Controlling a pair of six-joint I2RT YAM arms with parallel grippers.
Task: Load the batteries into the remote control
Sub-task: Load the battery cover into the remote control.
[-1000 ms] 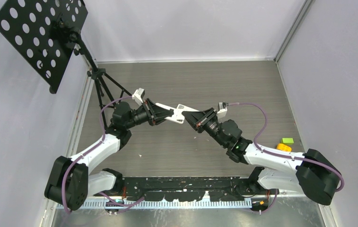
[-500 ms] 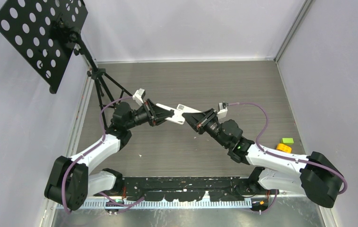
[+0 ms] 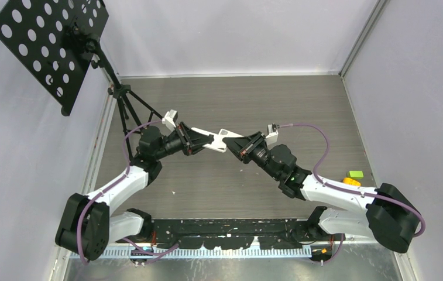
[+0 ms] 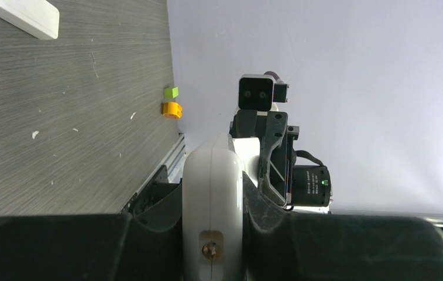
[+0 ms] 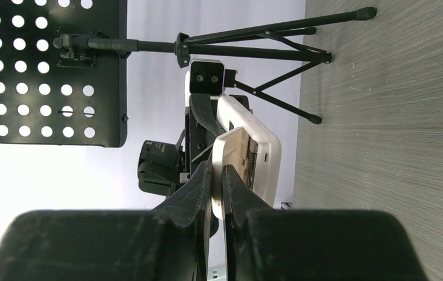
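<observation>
**Top view.** The left gripper [image 3: 202, 140], its arm lying along the 8 o'clock line, is pinching one end of the white remote [image 3: 216, 141] and holding it off the table just above centre. The right gripper [image 3: 241, 146], on the 4 o'clock line, is meeting the other end. I judge this a brace-and-work hold, with one arm steadying the body for the other. An orange block [image 3: 351, 182] and a green block [image 3: 356, 174] are lying at 4 o'clock, close together. No batteries are showing that I can pick out.

**Left wrist view.** The fingers [image 4: 160, 222] are pressing on both sides of the remote at 6 o'clock. A white bar [image 4: 23, 14] is lying on the table at 11 o'clock.

**Right wrist view.** The jaws are standing nearly together, nipping a thin white plate, apparently the cover [image 5: 220, 153], which is lying against the remote's open back. Whether it is coming off or going on, I cannot tell. The contents of the compartment [image 5: 251, 155] are too small to read.
</observation>
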